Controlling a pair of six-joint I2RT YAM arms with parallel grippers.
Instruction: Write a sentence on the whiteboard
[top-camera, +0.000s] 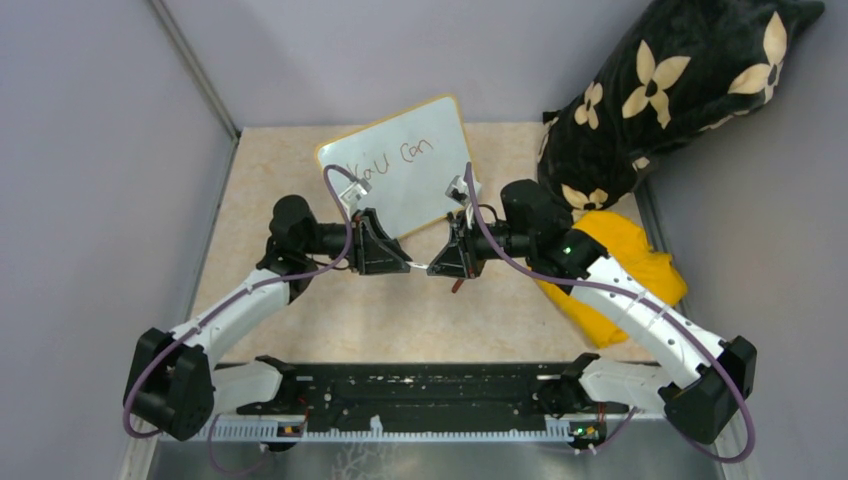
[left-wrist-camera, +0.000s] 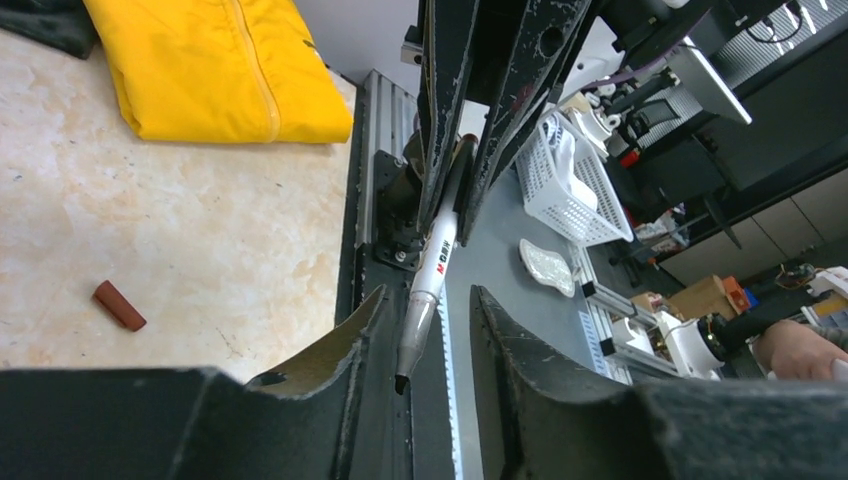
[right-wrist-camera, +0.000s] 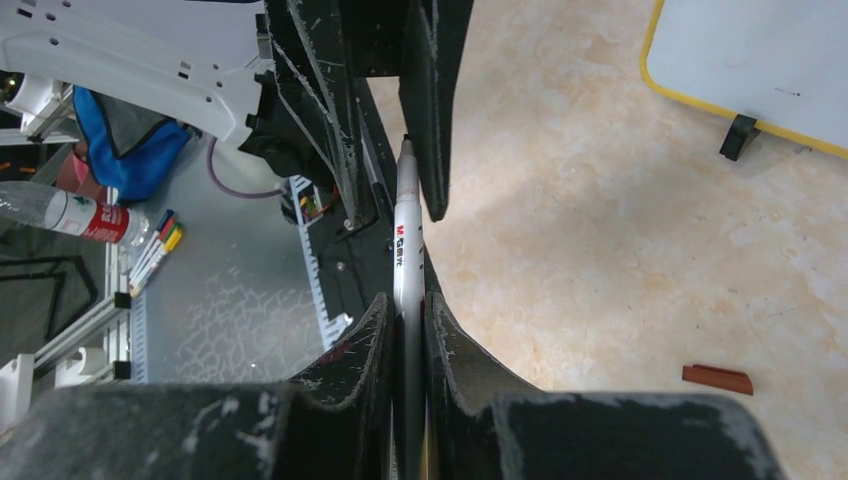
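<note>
While right fingers (right-wrist-camera: 365, 345) clamp the marker (right-wrist-camera: 405, 240), opposing left fingers (left-wrist-camera: 520, 360) part-open around its tip.

1 high rear overview; 2 close, opposed wrist views, marker (left-wrist-camera: 432, 262) common to both.

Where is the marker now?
Top view: the marker hangs mid-table, near side of the whiteboard, clamped in the right gripper, tip inside the left gripper.

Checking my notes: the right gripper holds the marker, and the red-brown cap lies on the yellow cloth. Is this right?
No. The cap lies on the table, apart from the yellow cloth, as the left wrist view shows. The right gripper does hold the marker.
</note>
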